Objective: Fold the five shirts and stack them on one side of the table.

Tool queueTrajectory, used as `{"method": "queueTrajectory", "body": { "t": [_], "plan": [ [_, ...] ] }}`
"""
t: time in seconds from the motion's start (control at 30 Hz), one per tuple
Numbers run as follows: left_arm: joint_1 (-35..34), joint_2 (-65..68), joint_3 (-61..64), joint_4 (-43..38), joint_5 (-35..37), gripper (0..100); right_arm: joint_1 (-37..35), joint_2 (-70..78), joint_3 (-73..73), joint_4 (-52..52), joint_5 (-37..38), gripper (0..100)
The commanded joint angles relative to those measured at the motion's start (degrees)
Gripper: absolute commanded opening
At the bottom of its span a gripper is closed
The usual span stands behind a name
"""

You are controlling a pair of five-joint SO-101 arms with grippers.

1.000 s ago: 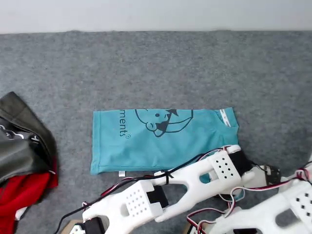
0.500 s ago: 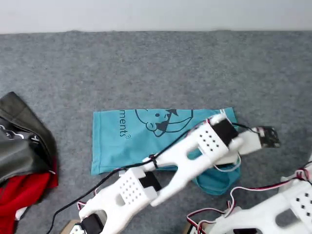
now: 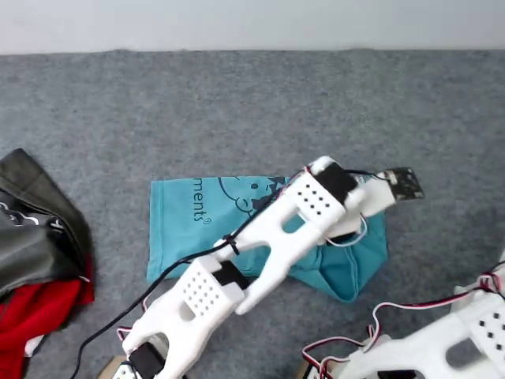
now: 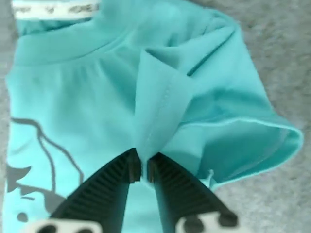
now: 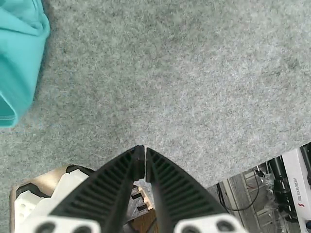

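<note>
Teal shirt (image 3: 181, 229) is lying near the middle of the grey table covering (image 3: 237, 103), with its long side running left to right. Its right end is sitting bunched into a loose, raised fold.

Left gripper (image 4: 140, 167) is clenching a ridge of this fabric (image 4: 160, 97) between its black jaws. The cloth is peaking upward from the pinch point.

Left arm (image 3: 260, 260) is stretching diagonally from the near edge across the shirt. It is covering part of the dark print and a middle stretch of the near hem in the high view. Its cables (image 3: 197, 260) are trailing over the cloth.

Right gripper (image 5: 144, 158) is hanging over bare covering with its jaws pressed together on nothing. The shirt's edge (image 5: 19, 58) is showing just beside it, apart from the jaws. Right arm (image 3: 442, 347) is sitting at the near right corner, not touching the shirt.

At the far left edge, a dark garment (image 3: 31, 229) is lying crumpled on a red garment (image 3: 39, 316), well apart from the teal shirt.
</note>
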Motion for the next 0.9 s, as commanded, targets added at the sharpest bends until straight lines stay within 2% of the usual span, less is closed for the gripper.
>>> {"method": "queueTrajectory", "body": {
  "t": [0.0, 0.13, 0.37, 0.63, 0.87],
  "plan": [
    [-2.5, -0.9, -2.0, -3.4, -0.1, 2, 0.5, -0.9, -0.5, -0.4, 0.6, 0.9],
    [-4.0, -0.8, -1.8, -4.8, 0.0, 3, 0.5, -0.9, -0.5, -0.4, 0.6, 0.9],
    [-5.8, -0.8, 0.4, -4.8, 0.1, 20, 0.5, -0.9, -0.5, -0.4, 0.6, 0.9],
    [-7.6, -0.8, 6.5, -9.4, 0.2, 20, 0.5, -0.9, -0.5, -0.4, 0.6, 0.9],
    [-11.2, -1.5, 1.2, -6.7, 0.1, 20, 0.5, -0.9, -0.5, -0.4, 0.6, 0.9]
  ]
}}
